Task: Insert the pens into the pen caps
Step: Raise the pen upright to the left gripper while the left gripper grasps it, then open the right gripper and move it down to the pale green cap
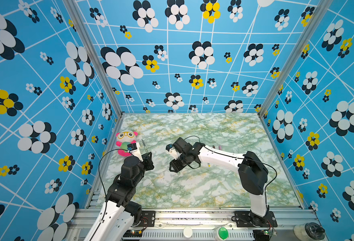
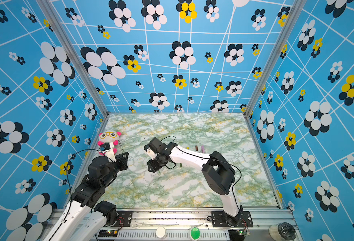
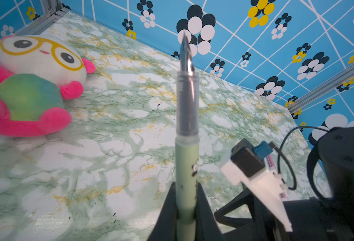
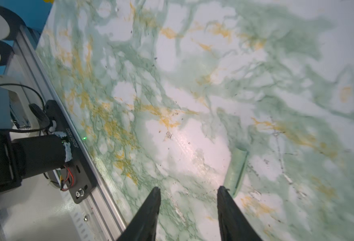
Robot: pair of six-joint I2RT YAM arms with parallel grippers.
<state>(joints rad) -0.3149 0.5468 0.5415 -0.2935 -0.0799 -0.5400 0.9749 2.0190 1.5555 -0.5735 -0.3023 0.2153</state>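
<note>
Left wrist view: pale green pen [image 3: 187,162] runs off the bottom edge, plush toy [image 3: 25,94] cropped at the side. Top view: pens [image 2: 202,148] on the counter [image 2: 192,187] half hidden behind right arm [image 2: 188,156], tiny. Pale green cap [image 4: 235,171] blurry.

Two robot arms [image 1: 113,208] [image 1: 219,156], one plush toy [image 1: 126,137], one uncapped pen [image 3: 187,162], one loose cap [image 4: 236,169]

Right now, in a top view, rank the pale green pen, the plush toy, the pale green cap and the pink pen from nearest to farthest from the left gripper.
1. The pale green pen: clamped in the left gripper.
2. The plush toy: just beside it, at the table's left edge.
3. The pale green cap: mid-table.
4. The pink pen: farther right.
</note>
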